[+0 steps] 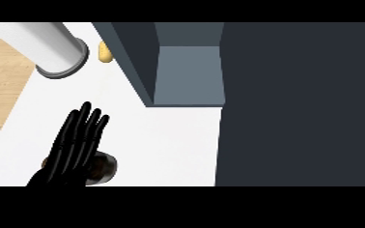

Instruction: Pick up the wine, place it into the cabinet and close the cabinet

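My left hand [75, 147] shows at the lower left with its fingers straight and close together, pointing up the view; it is open. Just behind its palm lies a dark brown rounded thing [104, 168], apparently the wine bottle, mostly hidden by the hand. I cannot tell whether the hand touches it. The dark grey cabinet [135, 53] stands open at the top middle, its lighter grey inner shelf [187, 75] bare. My right hand is out of sight.
A wide dark panel [292, 106] fills the right side from top to bottom. A white cylinder with a grey end [53, 48] lies at the top left, a small yellowish object [105, 52] beside it. The white counter [164, 140] borders a wood-coloured area [13, 77] at the left.
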